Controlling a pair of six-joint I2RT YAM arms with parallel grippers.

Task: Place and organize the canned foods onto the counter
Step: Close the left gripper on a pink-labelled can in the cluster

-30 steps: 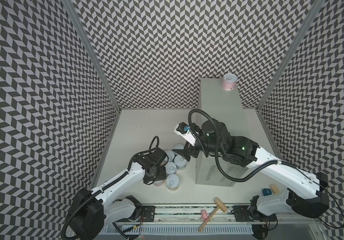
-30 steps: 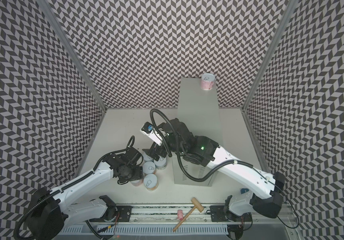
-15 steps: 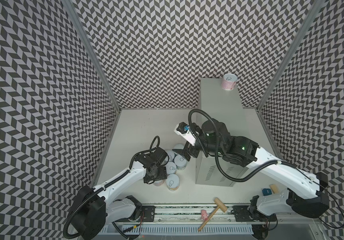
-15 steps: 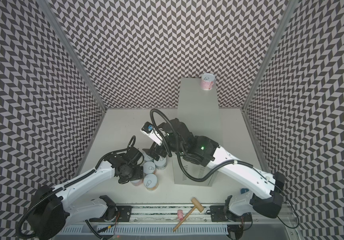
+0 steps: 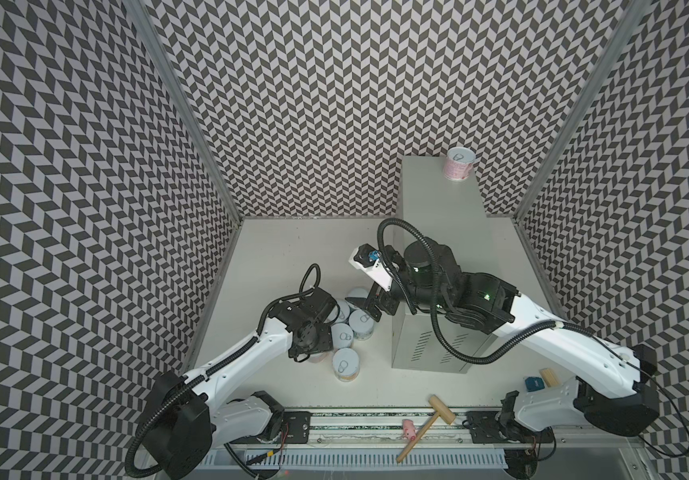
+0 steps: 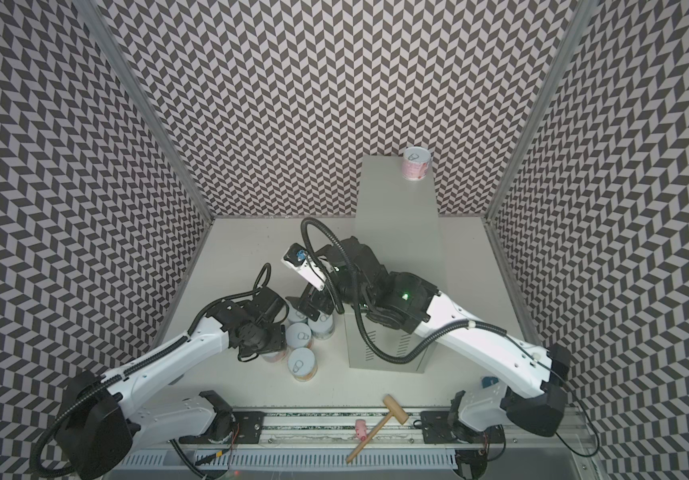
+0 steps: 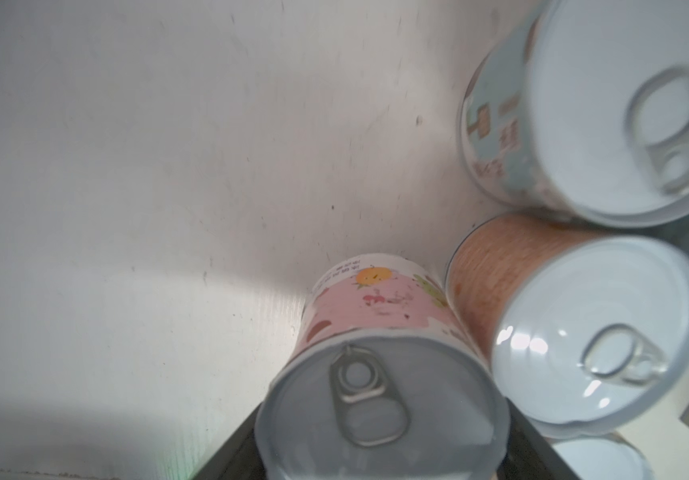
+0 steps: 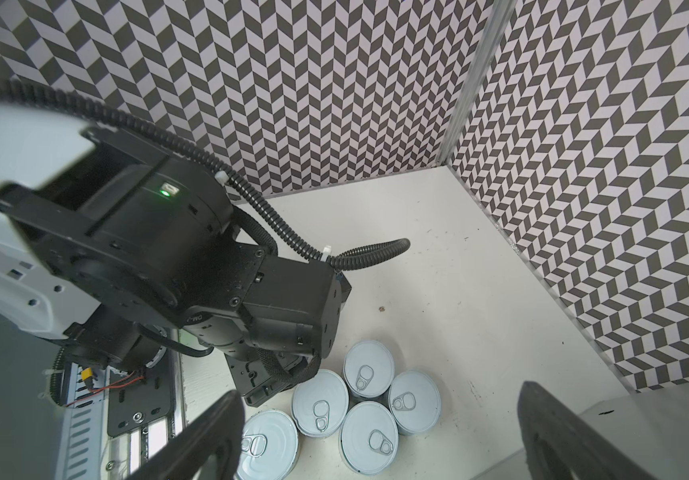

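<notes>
Has just clenched left hand [image 5: 314, 352] on the pink can [image 7: 376, 316], now rising off the white floor [image 5: 293, 249] among other cans [image 5: 361, 322]. Looks bound for the grey desk [image 5: 438, 208]. Leaves right hand [image 8: 380, 440] gaping.

**One Partial Marking Legible, Can Print Unreadable**

Only one marking could be read. Pale letters "DM-", then what looked like a "J", stood on the black joint housing [image 8: 210, 322] of the left arm [image 8: 6, 249]. The pink-labelled can [image 7: 376, 307] carried a line of small dark print beside fruit drawings, too small to read. The light-blue can [image 7: 496, 137] bore blocky characters, blurred beyond reading. Toward two o'clock in a top view, the far can [image 5: 458, 165] on the counter [image 5: 438, 216] showed only an illegible pink pattern.
</notes>
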